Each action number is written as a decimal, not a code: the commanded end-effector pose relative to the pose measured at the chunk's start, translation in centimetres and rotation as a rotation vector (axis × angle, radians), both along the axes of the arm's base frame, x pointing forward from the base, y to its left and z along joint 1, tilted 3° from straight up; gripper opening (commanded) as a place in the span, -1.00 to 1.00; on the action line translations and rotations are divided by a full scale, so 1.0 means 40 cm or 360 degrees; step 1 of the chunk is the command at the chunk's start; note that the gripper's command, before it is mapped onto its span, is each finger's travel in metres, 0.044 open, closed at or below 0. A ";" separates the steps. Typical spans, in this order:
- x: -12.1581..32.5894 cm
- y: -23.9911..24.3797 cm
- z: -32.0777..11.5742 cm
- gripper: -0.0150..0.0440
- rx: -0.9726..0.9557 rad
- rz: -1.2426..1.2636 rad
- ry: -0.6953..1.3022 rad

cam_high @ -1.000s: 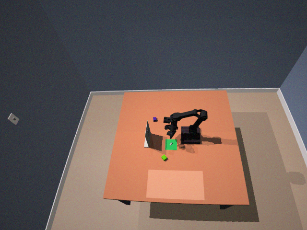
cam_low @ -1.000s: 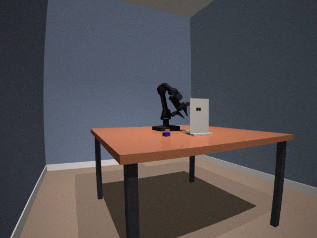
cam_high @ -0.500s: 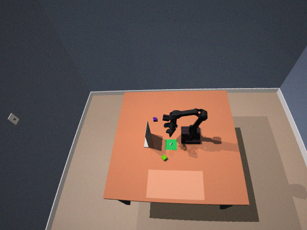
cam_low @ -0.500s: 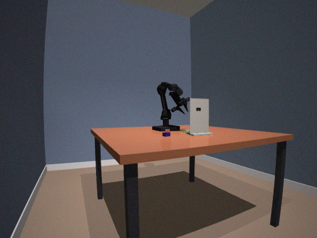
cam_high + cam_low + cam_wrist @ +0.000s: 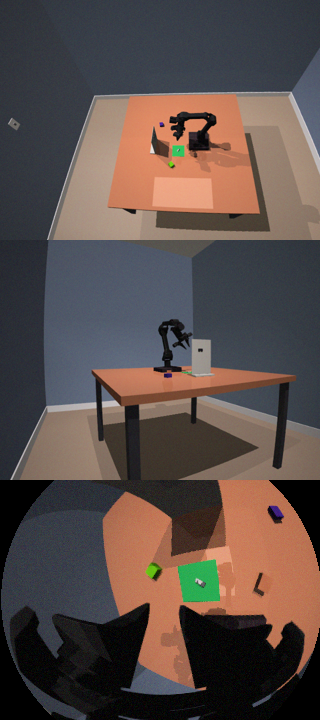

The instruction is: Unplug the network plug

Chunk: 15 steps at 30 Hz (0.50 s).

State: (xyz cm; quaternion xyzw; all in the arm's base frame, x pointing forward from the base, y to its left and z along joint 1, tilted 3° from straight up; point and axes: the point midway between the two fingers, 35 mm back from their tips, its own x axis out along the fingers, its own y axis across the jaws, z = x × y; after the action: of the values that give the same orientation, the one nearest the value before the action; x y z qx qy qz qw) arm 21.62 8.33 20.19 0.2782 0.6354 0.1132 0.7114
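The small grey-white plug (image 5: 178, 150) (image 5: 200, 582) lies on the table inside the green marked square (image 5: 181, 154) (image 5: 189, 594), near its middle and away from the square's edges. The upright panel (image 5: 154, 142) (image 5: 201, 361) stands apart from it, beyond the square. My gripper (image 5: 187, 347) (image 5: 164, 608) is partly open, with nothing between its fingers. It hangs in the air well above the table, clear of the plug and the panel. The panel's socket face is clearly visible.
A lime green block (image 5: 171, 164) (image 5: 153, 571) lies near the square. A purple block (image 5: 161, 124) (image 5: 168, 375) (image 5: 275, 512) lies off to the other side. An orange block (image 5: 169, 371) (image 5: 265, 583), close to the table's colour, lies on the purple block's side of the square.
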 end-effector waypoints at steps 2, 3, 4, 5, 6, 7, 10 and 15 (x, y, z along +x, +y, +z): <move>-0.010 0.001 0.046 0.04 -0.0003 -0.0005 -0.0010; -0.011 0.001 0.050 0.04 -0.0003 -0.0005 -0.0010; -0.011 0.001 0.051 0.04 -0.0003 -0.0005 -0.0010; -0.011 0.001 0.051 0.04 -0.0003 -0.0005 -0.0010; -0.011 0.001 0.051 0.13 -0.0003 -0.0005 -0.0010; -0.011 0.001 0.051 0.22 -0.0003 -0.0005 -0.0010; -0.011 0.001 0.051 0.48 -0.0003 -0.0005 -0.0010; -0.011 0.001 0.051 0.93 -0.0003 -0.0005 -0.0010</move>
State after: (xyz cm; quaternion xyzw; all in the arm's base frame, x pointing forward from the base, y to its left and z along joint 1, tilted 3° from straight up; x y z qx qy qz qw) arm 21.23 8.42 22.15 0.2781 0.6333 0.1141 0.7131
